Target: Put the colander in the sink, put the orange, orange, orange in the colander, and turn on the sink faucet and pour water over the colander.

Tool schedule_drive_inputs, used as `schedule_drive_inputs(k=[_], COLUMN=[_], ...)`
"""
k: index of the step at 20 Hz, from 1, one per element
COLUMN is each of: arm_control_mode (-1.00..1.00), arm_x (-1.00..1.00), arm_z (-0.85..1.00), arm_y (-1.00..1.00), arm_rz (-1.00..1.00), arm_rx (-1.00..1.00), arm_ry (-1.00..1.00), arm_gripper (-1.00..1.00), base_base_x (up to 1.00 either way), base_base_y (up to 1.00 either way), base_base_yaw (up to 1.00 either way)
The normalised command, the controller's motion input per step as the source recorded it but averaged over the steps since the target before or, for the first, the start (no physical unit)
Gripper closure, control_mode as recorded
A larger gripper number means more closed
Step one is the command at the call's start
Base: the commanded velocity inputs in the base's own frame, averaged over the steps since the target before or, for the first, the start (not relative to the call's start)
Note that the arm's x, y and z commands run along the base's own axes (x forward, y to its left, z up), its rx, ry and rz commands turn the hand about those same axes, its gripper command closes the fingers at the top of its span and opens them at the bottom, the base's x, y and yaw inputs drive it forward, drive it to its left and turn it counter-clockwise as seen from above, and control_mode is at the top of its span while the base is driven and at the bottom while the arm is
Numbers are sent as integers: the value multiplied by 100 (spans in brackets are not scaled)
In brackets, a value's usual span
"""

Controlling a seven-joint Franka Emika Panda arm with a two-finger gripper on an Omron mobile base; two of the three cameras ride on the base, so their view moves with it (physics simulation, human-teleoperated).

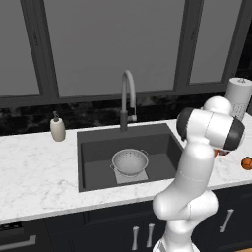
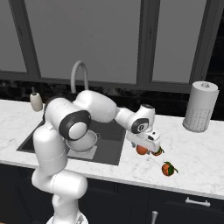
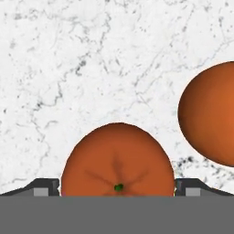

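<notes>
Pincer point(image 3: 118, 192): released, tips astride one orange point(image 3: 118, 160) on the surface point(image 3: 91, 68); second orange point(image 3: 210, 114) just right.

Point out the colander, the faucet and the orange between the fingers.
colander point(image 1: 130, 161), left base view, inner bowl.
faucet point(image 1: 128, 81), left base view, arched spout.
orange point(image 3: 118, 160), hand view, top surface, between the open fingers.

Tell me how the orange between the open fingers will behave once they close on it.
The orange looks round and smooth, so it will probably roll on the marble counter if nudged off-centre. It sits centred in the open gripper, so a squeeze should hold it. A second orange nearby may get bumped.
</notes>
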Motion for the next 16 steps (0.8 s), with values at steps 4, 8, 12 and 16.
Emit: schedule_drive_inputs(k=[4, 8, 12, 16], arm_control_mode=[-100, -100, -100, -100], arm_x=[0, 0, 0, -7], arm_z=[-17, -41, -16, 0], arm_y=[-3, 0, 0, 3], arm_rz=[0, 0, 0, 0], arm_rx=[0, 0, 0, 0], arm_ry=[0, 0, 0, 0], arm_gripper=[-100, 100, 100, 100], base_base_x=[0, 0, 0, 0], base_base_y=[0, 0, 0, 0], base_base_yaw=[0, 0, 0, 0])
